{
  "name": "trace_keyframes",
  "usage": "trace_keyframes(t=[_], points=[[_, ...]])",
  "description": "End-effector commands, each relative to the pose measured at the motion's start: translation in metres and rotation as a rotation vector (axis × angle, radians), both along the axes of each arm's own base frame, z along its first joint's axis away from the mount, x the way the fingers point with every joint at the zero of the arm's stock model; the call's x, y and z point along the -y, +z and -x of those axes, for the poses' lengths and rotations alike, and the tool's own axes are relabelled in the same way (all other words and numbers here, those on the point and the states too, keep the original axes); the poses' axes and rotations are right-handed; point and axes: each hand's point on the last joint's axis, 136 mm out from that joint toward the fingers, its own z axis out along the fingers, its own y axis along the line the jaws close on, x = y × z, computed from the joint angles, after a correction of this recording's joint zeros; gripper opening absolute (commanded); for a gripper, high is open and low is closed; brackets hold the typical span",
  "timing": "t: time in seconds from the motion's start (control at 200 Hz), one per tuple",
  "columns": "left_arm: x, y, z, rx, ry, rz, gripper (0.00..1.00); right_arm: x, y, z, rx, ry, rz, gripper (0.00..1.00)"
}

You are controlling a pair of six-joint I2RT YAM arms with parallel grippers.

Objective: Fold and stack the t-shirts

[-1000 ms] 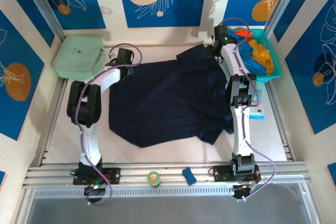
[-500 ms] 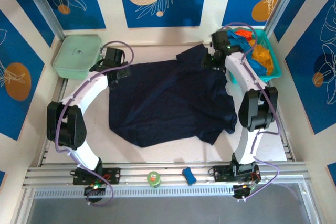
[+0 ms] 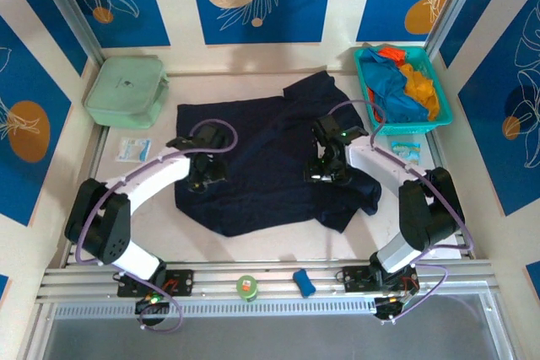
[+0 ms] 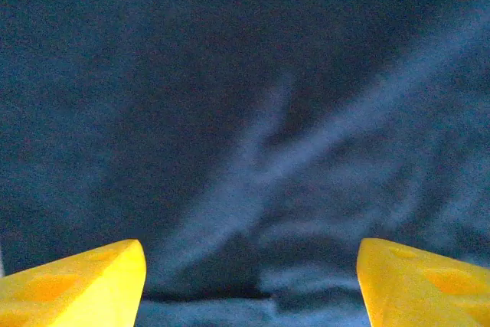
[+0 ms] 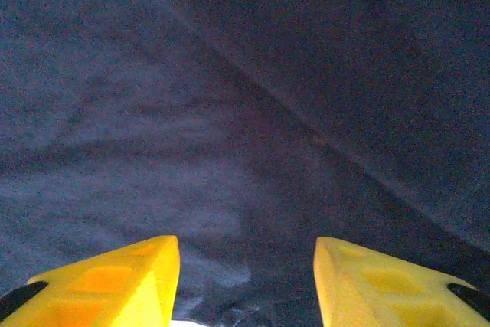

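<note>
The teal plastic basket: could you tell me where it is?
Top external view: the teal plastic basket sits in the far right corner, beside the dark navy t-shirt.

bright, even overhead light in the top view, soft faint shadows on the pale bench (image 3: 253, 246), no glare, sharp to the edges, both wrist views dim, navy t-shirt (image 4: 253, 112) blurred at close range, weave grainy, yellow fingertips (image 5: 107, 281) saturated and slightly soft

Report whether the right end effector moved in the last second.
Yes. The right end effector drew back from the teal basket, down and left in the top view, over the navy t-shirt.
</note>
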Motion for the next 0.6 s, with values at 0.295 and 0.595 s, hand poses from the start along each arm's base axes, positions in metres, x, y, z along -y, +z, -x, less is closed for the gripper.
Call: trace_keyframes(t=[0.295, 0.595], points=[[-0.003, -0.042, 0.080, -0.167, 0.066, -0.105, 0.59, -0.001, 0.005, -0.001, 0.014, -0.042, -0.042, 0.43], [-0.004, -0.052, 0.090, -0.191, 0.073, -0.130, 0.43, 0.005, 0.002, -0.002, 0.012, -0.063, -0.067, 0.41]])
